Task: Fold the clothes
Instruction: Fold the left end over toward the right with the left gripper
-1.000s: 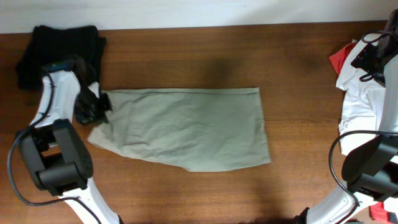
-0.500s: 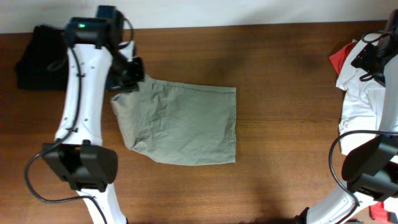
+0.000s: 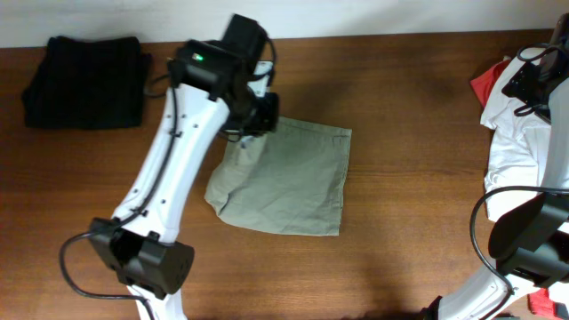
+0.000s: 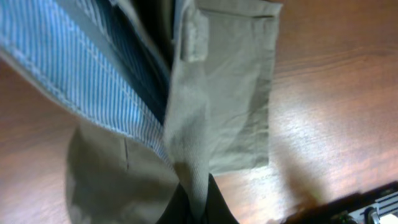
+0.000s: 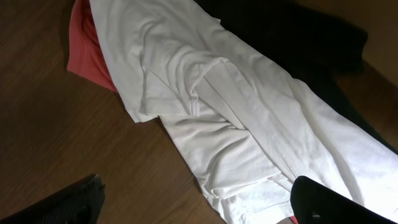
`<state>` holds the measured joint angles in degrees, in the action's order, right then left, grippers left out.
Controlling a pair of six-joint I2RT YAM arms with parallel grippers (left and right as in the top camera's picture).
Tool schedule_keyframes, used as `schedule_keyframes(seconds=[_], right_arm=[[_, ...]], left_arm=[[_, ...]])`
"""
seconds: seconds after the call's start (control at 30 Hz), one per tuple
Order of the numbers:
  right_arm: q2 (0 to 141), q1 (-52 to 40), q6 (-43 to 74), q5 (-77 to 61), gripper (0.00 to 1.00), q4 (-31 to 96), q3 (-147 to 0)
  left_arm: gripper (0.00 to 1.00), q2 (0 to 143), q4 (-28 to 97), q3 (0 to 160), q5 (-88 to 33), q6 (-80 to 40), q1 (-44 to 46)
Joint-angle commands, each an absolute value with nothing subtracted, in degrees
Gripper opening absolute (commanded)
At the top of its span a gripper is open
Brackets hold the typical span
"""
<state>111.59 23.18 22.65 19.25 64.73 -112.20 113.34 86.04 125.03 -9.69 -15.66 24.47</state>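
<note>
The khaki shorts (image 3: 284,182) lie folded over on the brown table, left of centre. My left gripper (image 3: 258,120) is shut on their upper left edge and holds it raised above the cloth. In the left wrist view the khaki fabric (image 4: 217,99) hangs pinched between my fingertips (image 4: 198,208), with a blue striped lining (image 4: 81,68) showing. My right gripper (image 5: 199,211) is open and empty above a white garment (image 5: 249,137) at the table's right edge, with a red garment (image 5: 84,46) and a black one (image 5: 292,31) beside it.
A folded black garment (image 3: 84,78) lies at the back left corner. The white garment (image 3: 524,142) and red garment (image 3: 487,82) pile up at the right edge, under the right arm.
My left gripper has carried the shorts' left end up and rightward across the table, folding the shorts over themselves to about half their width. The right arm has not moved.
</note>
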Motion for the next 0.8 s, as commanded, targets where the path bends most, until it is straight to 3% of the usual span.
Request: schedule_keyframes(seconds=[0.0, 0.53, 0.77], right_arm=[[110.8, 23.3, 22.9, 20.1, 0.99, 64.8, -113.2], [110.8, 23.3, 22.9, 20.1, 0.99, 64.8, -113.2], [110.8, 23.3, 22.9, 20.1, 0.99, 64.8, -113.2]], left_arm=[[0.01, 113.5, 81.0, 119.0, -10.8, -18.9, 27.9], [0.06, 113.6, 46.5, 86.8, -13.1, -19.9, 35.8], [0.06, 113.6, 42.9, 84.5, -15.7, -19.9, 36.4]])
